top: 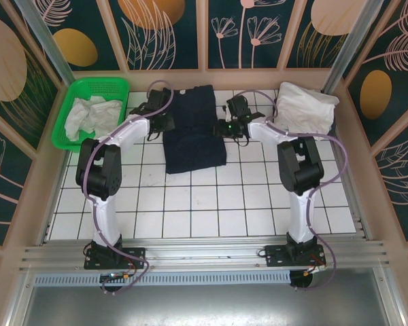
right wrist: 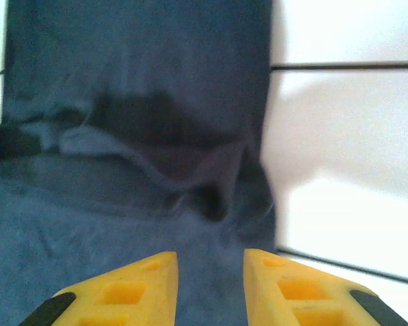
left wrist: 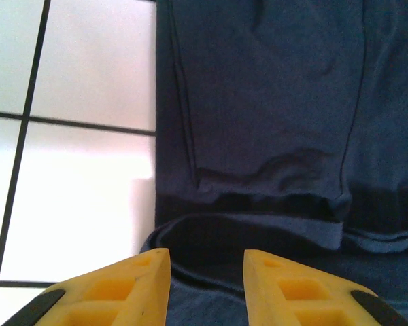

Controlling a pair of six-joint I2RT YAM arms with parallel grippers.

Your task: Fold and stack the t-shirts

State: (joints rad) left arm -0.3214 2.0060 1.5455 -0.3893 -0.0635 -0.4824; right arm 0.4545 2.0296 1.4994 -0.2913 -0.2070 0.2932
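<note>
Flanking the navy t-shirt (top: 194, 129) — left pincer (left wrist: 205, 255), right pincer (right wrist: 209, 255) — parted.

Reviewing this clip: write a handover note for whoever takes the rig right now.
Left gripper: jaws open, empty, over the navy t-shirt's left edge.
Right gripper: jaws open, empty, over its right edge.
Navy t-shirt lies partly folded mid-table; white t-shirts crumpled in the green basket; another white t-shirt far right.
Left to do: finish navy fold, fold whites, stack.

White tiled floor (top: 211, 204) (dark grout); floral wall panels (top: 163, 34), wooden frame (top: 202, 34).
</note>
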